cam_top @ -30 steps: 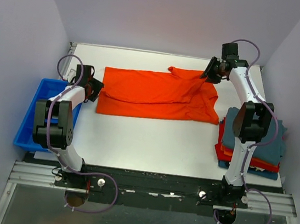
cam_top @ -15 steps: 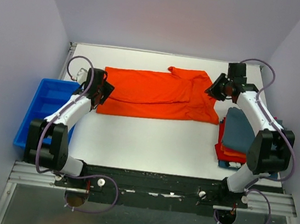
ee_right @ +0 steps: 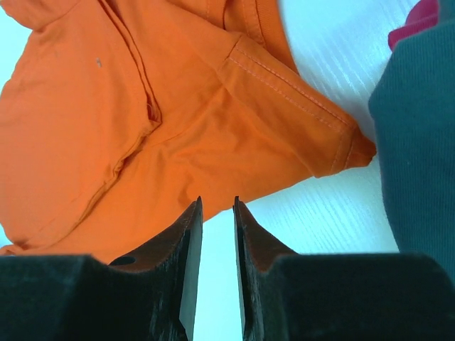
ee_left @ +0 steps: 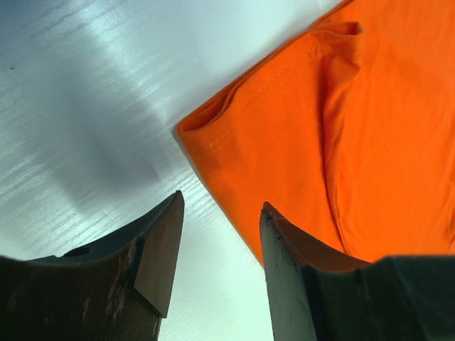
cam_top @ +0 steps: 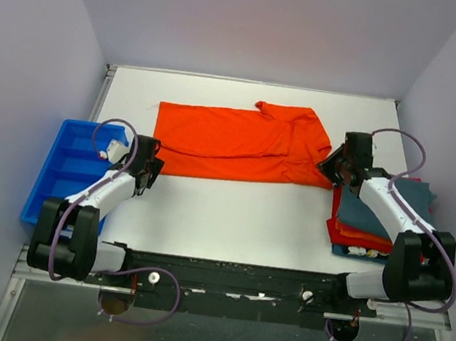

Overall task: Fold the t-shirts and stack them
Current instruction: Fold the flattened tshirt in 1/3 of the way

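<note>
At the near left of the table [cam_top: 230, 221], left gripper [cam_top: 146, 170] low over the bare surface, jaws parted with nothing between, aimed at the near-left corner of the orange t-shirt [cam_top: 232, 142]. From the left wrist view, corner just ahead of the fingertips, one finger seemingly over the cloth edge, contact not clear. Off the table's left side, blue bin [cam_top: 59, 178], not involved. At the near right, stack of folded t-shirts [cam_top: 346, 234] under the right arm, teal shirt [cam_top: 367, 216] on top, red and blue edges below. Just beyond, right gripper [cam_top: 335, 166] at the orange t-shirt's near-right corner, jaws down to a narrow slit, empty, table showing through the gap; hem just ahead of the tips, teal cloth close on the right. Farther back, orange t-shirt lying flat across the middle of the table, apparently folded lengthwise into a long strip, sleeve end to the right. Judged step: mid-fold on the orange t-shirt, not yet ready for the stack. Next move likely calls for widening the right jaws, dropping both sets of tips onto the near corners, pinching all layers, and staying clear of the teal shirt.
</note>
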Controlling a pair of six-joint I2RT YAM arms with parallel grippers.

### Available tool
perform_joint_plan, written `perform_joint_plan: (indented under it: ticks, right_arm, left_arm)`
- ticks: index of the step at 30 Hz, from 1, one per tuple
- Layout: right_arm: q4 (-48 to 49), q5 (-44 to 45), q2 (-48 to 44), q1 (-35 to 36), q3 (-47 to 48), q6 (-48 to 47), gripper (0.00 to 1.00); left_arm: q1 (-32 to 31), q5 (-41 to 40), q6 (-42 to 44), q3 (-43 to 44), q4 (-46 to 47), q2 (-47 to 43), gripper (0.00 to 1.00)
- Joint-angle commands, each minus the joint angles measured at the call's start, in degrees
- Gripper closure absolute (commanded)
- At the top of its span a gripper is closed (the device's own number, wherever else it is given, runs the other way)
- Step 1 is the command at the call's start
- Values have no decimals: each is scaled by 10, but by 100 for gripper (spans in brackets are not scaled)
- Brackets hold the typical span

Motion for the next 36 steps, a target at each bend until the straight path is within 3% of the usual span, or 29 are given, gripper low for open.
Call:
perform_joint_plan:
  ticks: [1, 17, 19, 21, 24, 26, 28, 36]
  right_arm:
    - [85, 12, -38, 3, -43, 20, 68]
    - [129, 28, -72, 3, -94, 38, 70]
    - [145, 24, -79, 3, -106, 38, 70]
    - [151, 24, -81, 3, -111, 35, 70]
    - [143, 26, -77, 3, -110, 35, 65]
    - [142, 26, -76, 3, -116, 38, 57]
    - [137, 36, -71, 3, -120, 42, 57]
    - [50, 55, -10, 8, -82, 69, 66]
  left_arm:
    - [6, -46, -54, -1, 3, 16, 43]
    - [23, -62, -102, 37, 4, 123, 54]
    - [24, -58, -105, 44, 8, 147, 64]
    - [27, -58, -101, 56, 7, 164, 87]
    - [29, -72, -63, 83, 5, 175, 100]
    - [33, -82, -51, 108, -29, 177, 100]
    - [40, -85, -52, 122, -57, 173, 100]
    - [76, -67, -40, 92, -30, 140, 100]
